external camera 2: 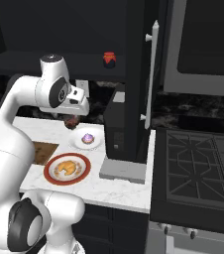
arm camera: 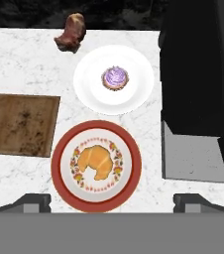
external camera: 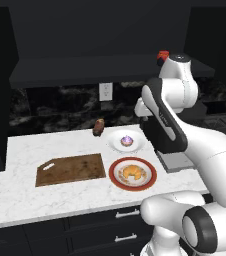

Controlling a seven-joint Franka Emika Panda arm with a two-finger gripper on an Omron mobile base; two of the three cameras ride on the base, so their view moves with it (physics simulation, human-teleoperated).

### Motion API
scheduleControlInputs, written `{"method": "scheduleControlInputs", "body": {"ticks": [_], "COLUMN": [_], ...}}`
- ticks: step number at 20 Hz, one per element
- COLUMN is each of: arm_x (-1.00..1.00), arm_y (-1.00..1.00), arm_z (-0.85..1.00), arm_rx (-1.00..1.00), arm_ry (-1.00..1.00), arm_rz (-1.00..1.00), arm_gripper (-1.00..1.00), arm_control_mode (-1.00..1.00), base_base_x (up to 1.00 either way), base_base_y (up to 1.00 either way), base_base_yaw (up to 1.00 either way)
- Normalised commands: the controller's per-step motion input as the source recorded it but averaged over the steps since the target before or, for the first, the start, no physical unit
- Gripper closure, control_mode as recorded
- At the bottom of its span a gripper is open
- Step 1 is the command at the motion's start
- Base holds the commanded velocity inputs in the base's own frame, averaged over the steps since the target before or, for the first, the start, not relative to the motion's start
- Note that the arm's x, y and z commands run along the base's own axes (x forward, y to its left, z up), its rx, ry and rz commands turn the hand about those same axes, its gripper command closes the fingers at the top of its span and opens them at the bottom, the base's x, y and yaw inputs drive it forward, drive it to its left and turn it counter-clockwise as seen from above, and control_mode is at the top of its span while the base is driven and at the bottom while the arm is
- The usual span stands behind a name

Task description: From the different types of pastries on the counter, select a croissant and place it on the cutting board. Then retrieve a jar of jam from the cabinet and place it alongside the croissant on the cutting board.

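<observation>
First step pending: pincer spread above the croissant on its red-rimmed plate; next, descend and grasp.

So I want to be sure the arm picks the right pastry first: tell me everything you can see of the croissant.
The croissant is a small golden-orange crescent with a ridged, flaky-looking surface, paler along its folds. It lies flat and whole in the middle of a round red-rimmed plate with a flower pattern on its white inner part. The plate sits on the white marble counter, beside the brown cutting board and near the white plate holding the purple cupcake. Nothing but its plate touches it.
</observation>
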Motion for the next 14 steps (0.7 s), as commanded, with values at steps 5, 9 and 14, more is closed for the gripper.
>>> {"method": "scheduleControlInputs", "body": {"ticks": [5, 9, 14], "arm_x": [0.0, 0.0, 0.0], "arm_y": [0.0, 0.0, 0.0], "arm_z": [0.06, 0.47, 0.6], "arm_rx": [0.0, 0.0, 0.0], "arm_ry": [0.0, 0.0, 0.0], "arm_rz": [0.0, 0.0, 0.0], "arm_gripper": [-1.0, -1.0, -1.0], "arm_control_mode": [-1.0, -1.0, -1.0], "base_base_x": [0.0, 0.0, 0.0], "base_base_y": [0.0, 0.0, 0.0], "base_base_yaw": [0.0, 0.0, 0.0]}}
